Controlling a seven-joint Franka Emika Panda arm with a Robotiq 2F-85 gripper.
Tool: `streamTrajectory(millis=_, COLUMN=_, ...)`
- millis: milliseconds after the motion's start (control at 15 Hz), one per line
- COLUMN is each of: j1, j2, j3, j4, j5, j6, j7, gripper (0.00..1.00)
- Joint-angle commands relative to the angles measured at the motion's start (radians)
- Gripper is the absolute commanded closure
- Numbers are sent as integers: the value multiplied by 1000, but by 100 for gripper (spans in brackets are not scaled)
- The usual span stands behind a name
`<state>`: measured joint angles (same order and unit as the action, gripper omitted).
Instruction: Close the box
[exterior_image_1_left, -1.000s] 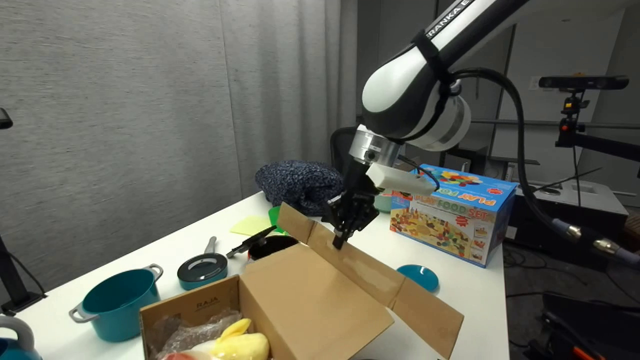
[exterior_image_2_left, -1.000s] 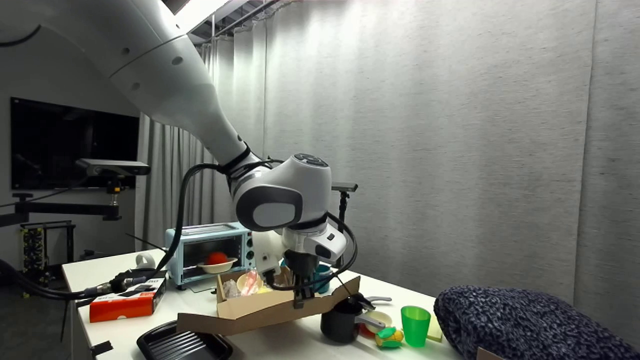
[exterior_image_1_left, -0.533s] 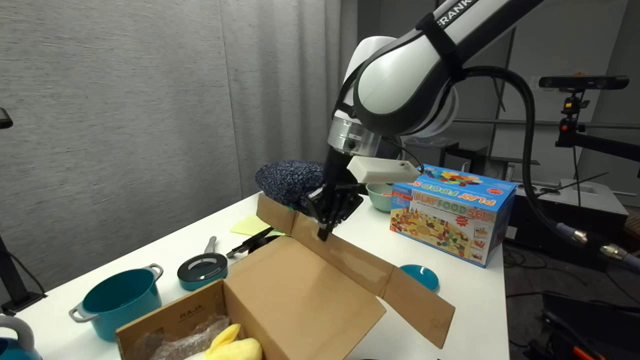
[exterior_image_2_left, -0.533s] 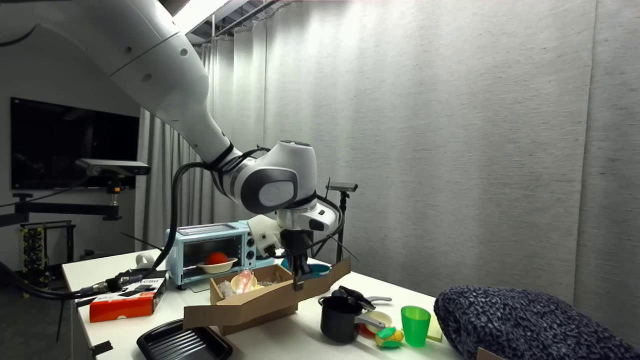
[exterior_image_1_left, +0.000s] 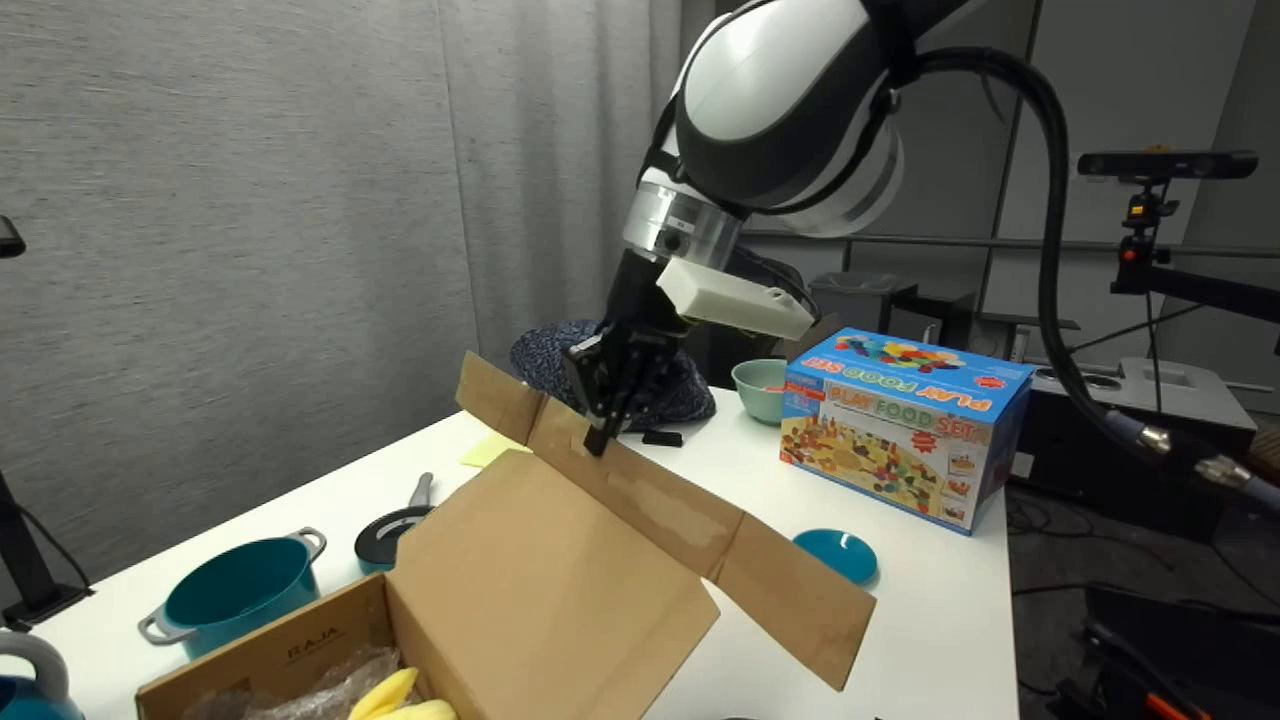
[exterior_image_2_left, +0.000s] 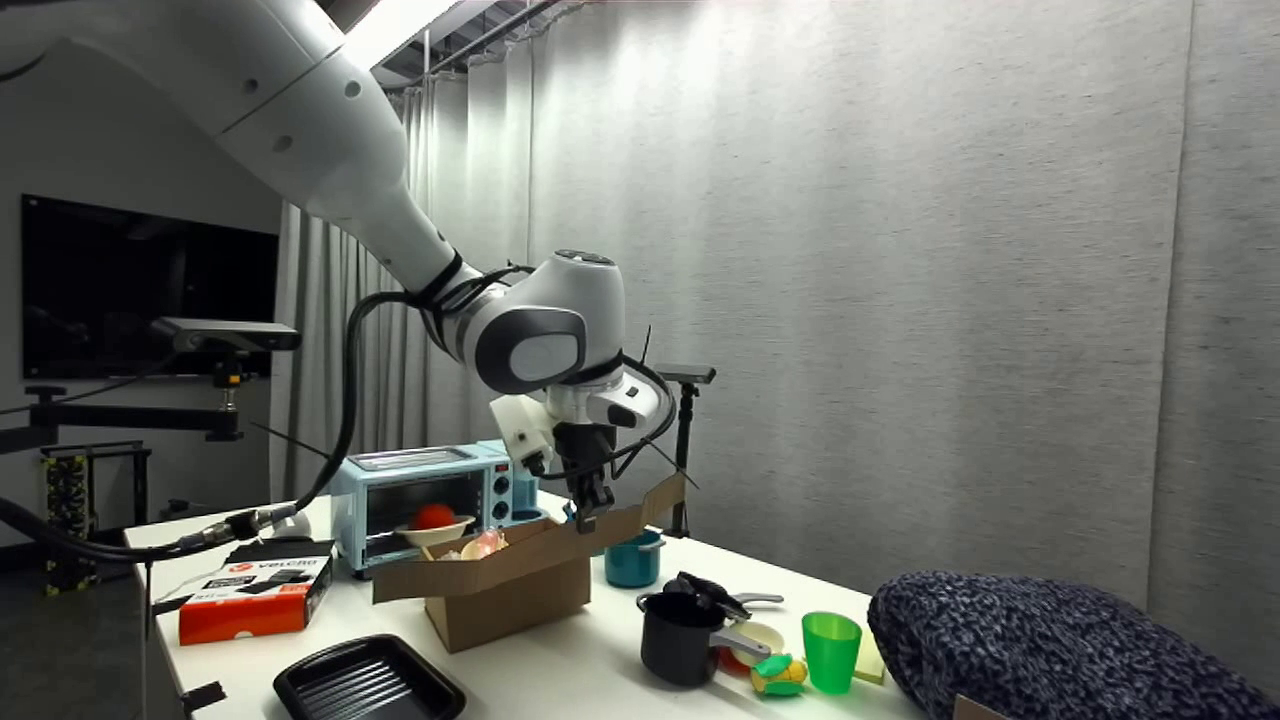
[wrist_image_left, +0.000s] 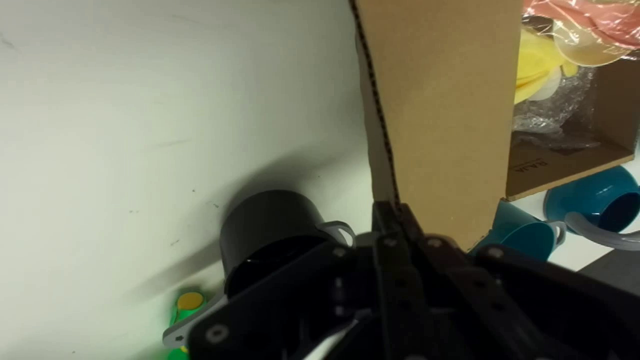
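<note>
While the jaws pinch one flap (wrist_image_left: 445, 115), one open RAJA box (exterior_image_2_left: 510, 612), one green cup (exterior_image_2_left: 831, 652)

We saw the large brown corrugated cardboard box (exterior_image_2_left: 510, 605) upright on the white counter (exterior_image_2_left: 560, 680), its top open and RAJA printed on an inner wall. Its wide lid panel (exterior_image_1_left: 555, 580) slanted outward from one side, with a creased, narrower strip (exterior_image_1_left: 690, 510) running along the far edge.

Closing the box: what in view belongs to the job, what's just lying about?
Job: box, flap, gripper (shut on flap's edge).
Lying about: teal pot, dark pot, green cup, tray, oven, Play Food Set, Velcro box, cloth, among others.
</note>
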<state>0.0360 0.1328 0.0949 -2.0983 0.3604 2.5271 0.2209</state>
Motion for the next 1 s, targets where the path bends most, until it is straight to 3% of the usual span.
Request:
streamTrajectory(millis=0, j1=-4, j2=-28, j3=2, j4=36, j5=77, j6=-52, j7=-61, gripper=99)
streamTrajectory(millis=267, j1=-4, j2=-56, j3=-8, j4=57, j5=92, j6=-93, j7=-67, gripper=99)
streamTrajectory(millis=933, j1=6, j2=-53, j3=-43, j4=84, j5=-120, j6=-241, j7=26, gripper=99)
